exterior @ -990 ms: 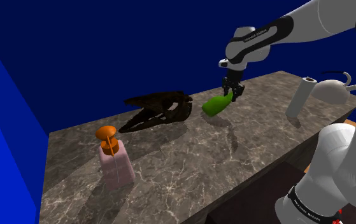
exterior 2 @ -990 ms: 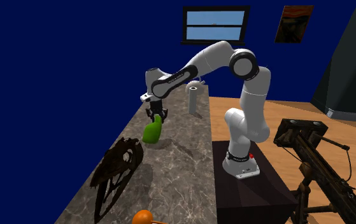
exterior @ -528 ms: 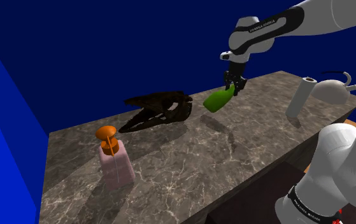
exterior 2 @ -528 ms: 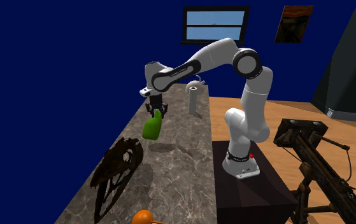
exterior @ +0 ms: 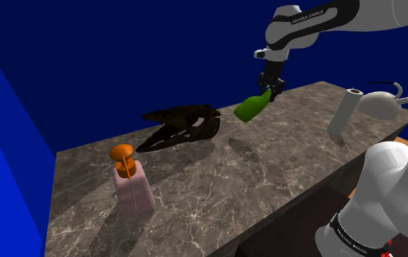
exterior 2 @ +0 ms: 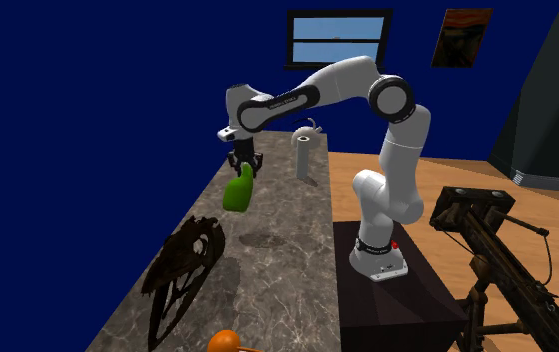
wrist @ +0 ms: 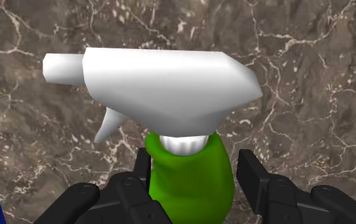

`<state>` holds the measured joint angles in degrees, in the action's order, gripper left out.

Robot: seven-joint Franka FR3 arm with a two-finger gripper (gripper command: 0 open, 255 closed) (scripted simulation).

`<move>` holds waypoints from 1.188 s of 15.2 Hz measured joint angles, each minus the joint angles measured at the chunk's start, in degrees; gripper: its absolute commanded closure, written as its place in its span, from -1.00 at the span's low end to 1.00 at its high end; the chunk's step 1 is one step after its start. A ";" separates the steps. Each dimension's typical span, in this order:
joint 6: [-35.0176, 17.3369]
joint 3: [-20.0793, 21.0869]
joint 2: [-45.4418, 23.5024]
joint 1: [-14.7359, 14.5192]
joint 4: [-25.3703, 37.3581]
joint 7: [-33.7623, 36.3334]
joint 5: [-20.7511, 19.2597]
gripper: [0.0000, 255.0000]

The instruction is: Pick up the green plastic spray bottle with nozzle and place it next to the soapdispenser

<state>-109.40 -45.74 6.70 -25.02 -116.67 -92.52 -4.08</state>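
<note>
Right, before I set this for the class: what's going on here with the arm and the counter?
The white arm holds the green spray bottle in its black jaws, clasped just below the white nozzle, tilted in the air above the marbled counter. The soap dispenser with the orange pump stands at the counter's other end, past a dark animal skull. The bottle is not yet beside it.

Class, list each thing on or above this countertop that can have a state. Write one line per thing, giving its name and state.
spray bottle: lifted clear of the countertop, tilted, gripped just below its white nozzle
pincer: shut on the spray bottle
soap dispenser: upright on the countertop, untouched
skull: lying on the countertop
white roll: standing upright
kettle: upright behind the white roll
</note>
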 measured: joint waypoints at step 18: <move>14.02 1.05 1.24 -0.41 13.10 0.63 -0.50 1.00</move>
<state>-95.38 -44.69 7.93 -25.43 -103.57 -91.89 -4.58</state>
